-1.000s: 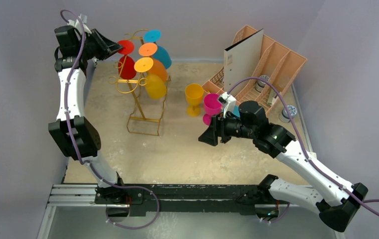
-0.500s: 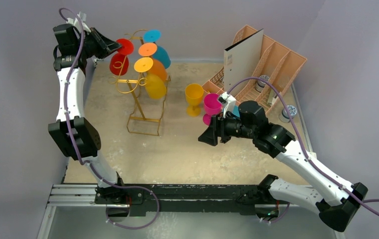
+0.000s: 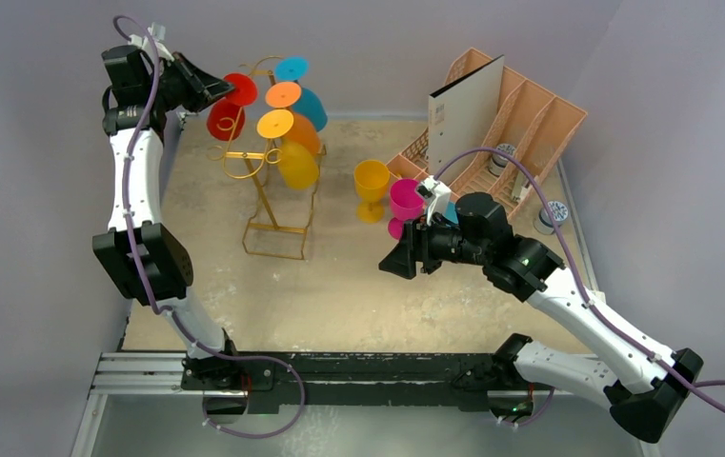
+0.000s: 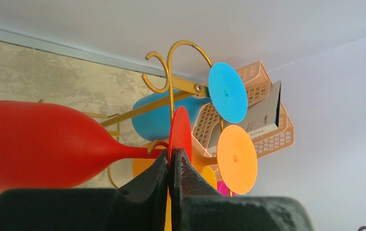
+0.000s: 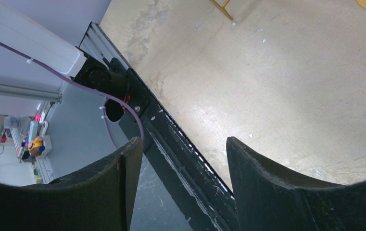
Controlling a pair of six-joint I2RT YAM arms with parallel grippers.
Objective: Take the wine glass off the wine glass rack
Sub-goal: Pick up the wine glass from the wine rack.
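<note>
- The wine glass rack [image 3: 268, 181] stands in the upper left of the frame on the counter [image 3: 339, 286], close to the left and rear walls.
- Four glasses hang upside down on its hook arms: the red wine glass [image 3: 225, 119], a blue glass [image 3: 312, 107], an orange glass [image 3: 303, 133] and a yellow-orange glass [image 3: 298, 164].
- The left jaws are clenched on the edge of the red wine glass's round foot. In the left wrist view its stem lies at a curled hook arm of the rack.
- The peach organiser [image 3: 530, 114] occupies the upper right of the frame. A white binder [image 3: 463, 114] stands upright in its leftmost compartment. A small round item [image 3: 503, 157] sits low in a middle compartment, too small to identify.
- A yellow glass [image 3: 371, 186] stands upright on the counter between the rack and the organiser. A magenta glass [image 3: 404, 202] is just beside it, its lower part hidden behind the right wrist.
- The right jaws are released, with nothing between them, and hang over the counter right of centre.
- The left wrist view cuts off the red bowl at the frame's left edge. Whether the stem rests on the hook or only passes beside it cannot be told.
- Bare counter runs from the rack's wire base down to the black rail [image 3: 358, 367] at the bottom of the frame.
- The left arm [image 3: 139, 181] stands close to the left wall.
</note>
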